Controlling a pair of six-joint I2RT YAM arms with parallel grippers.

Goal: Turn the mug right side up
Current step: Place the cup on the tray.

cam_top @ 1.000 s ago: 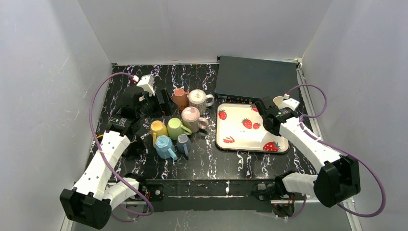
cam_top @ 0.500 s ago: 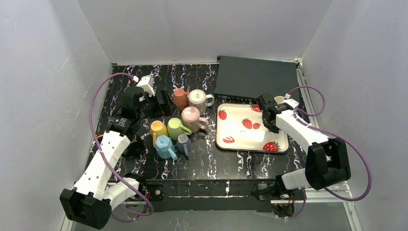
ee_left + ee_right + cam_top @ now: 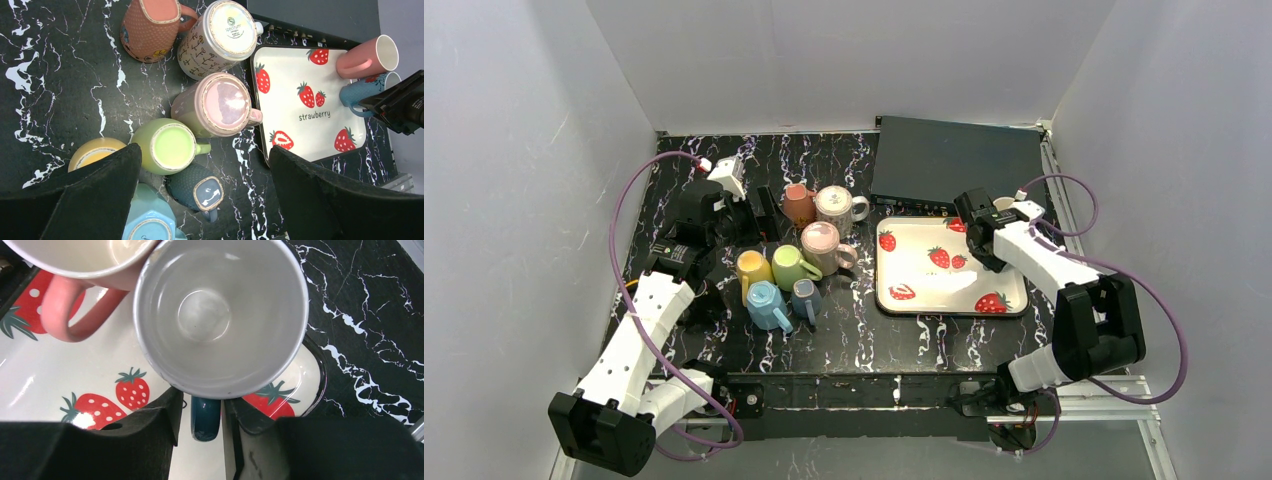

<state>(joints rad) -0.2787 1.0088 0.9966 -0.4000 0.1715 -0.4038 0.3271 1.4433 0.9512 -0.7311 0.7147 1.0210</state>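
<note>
top external: right gripper point(image 3: 984, 224) has edged back, fingers loosely either side of mug point(image 3: 220, 315) handle.

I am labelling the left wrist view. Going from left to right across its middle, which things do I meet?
Yellow mug → green mug → pale pink mug → strawberry tray.

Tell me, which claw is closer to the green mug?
Left. The left gripper hangs open close by the green mug. The right gripper is across the table over the strawberry tray, its fingers loosely either side of the teal mug's handle.
</note>
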